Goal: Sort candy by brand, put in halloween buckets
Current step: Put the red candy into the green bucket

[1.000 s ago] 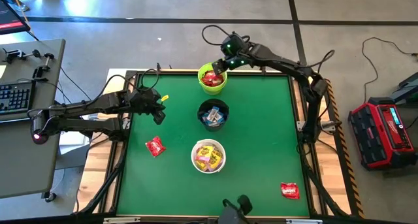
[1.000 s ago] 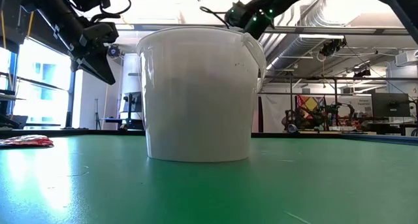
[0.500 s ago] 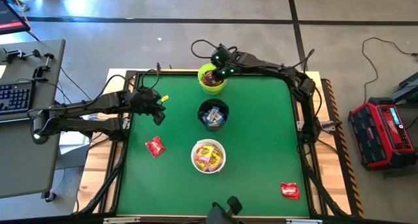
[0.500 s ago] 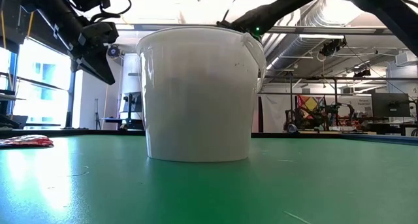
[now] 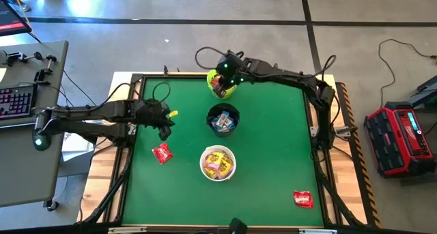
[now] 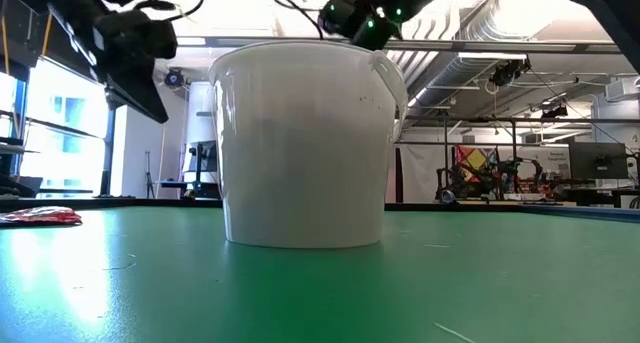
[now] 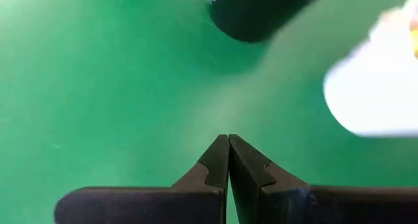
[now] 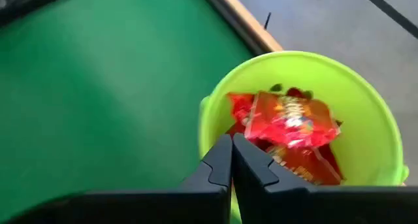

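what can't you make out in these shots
- Brand print on the loose red packets and: too small in the high view.
- Black bucket and green bucket: hidden behind the white bucket in the low view.
- White bucket's contents: hidden by its wall in the low view, blurred in the left wrist view.

Lime green bucket (image 8: 297,113) of red packets (image 8: 287,129); black bucket (image 5: 222,119); white bucket (image 6: 305,143); green table (image 5: 273,152)
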{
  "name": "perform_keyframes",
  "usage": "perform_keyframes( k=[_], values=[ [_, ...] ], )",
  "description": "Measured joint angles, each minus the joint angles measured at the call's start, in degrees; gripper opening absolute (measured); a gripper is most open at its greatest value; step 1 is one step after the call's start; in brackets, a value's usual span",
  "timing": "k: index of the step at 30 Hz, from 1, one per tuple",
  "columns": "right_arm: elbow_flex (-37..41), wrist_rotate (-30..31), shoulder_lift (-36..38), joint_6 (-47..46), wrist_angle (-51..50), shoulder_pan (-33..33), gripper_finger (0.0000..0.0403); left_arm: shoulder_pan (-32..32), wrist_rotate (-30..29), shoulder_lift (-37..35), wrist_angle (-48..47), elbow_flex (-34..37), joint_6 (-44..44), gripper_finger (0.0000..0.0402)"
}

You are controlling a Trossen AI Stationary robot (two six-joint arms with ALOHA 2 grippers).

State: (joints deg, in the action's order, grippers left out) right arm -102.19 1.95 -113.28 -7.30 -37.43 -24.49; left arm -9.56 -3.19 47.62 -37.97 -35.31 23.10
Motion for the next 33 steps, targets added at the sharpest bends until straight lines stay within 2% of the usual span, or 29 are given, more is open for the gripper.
perform_keyframes(
  k=[5,21,27,33],
  values=[
    [-0.07,2.11,2.99,1.12,0.16,4.31,0.0,7.34,-0.56,0.0,-1.07,0.0,4.39,0.0001],
    [-0.07,3.7,9.8,5.39,-0.73,12.99,0.0,31.04,-4.44,0.0,-14.99,0.0,19.68,0.0],
    [-0.07,7.59,9.78,6.76,-2.12,15.82,0.0,35.64,-4.44,1.02,-15.83,-0.02,21.92,0.0013],
    [-0.07,8.51,10.65,7.41,-4.39,17.11,0.0,37.0,-4.64,7.44,-15.79,-0.04,23.25,0.0065]
  ],
)
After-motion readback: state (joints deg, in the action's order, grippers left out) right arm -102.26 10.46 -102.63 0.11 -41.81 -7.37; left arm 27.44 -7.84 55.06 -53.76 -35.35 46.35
